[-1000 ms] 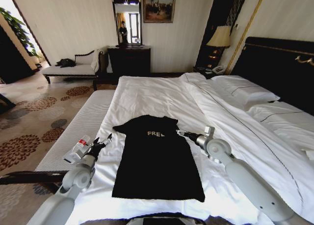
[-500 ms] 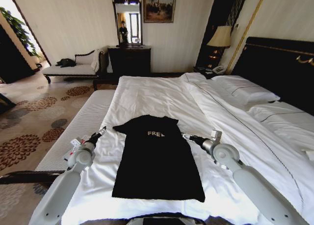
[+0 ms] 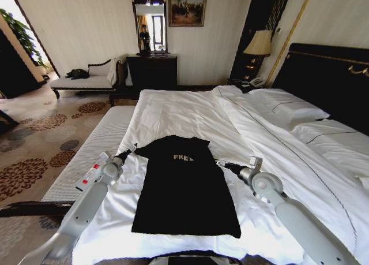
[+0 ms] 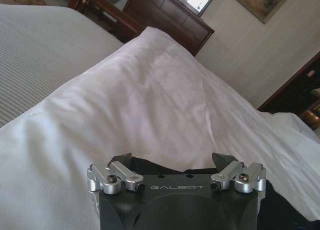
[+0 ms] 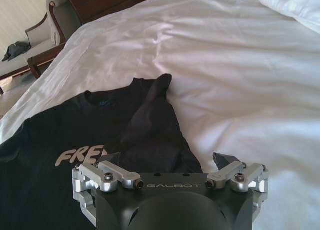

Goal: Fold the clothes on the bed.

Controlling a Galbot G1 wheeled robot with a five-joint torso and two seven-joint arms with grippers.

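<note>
One black T-shirt with white lettering lies on the one bed. Two pillows rest against the one dark headboard. Two robot arms reach over the bed, each ending in one gripper: the left gripper at the shirt's left sleeve, the right gripper at its right side. Each gripper has two fingers, spread apart in the wrist views. Beyond the bed stand one table lamp, one dark dresser, one mirror, one framed painting and one chaise longue. One ribbed bench runs along the bed's left edge.

Head camera high, facing bed (looking down); wrist cameras low, close; all share T-shirt.
</note>
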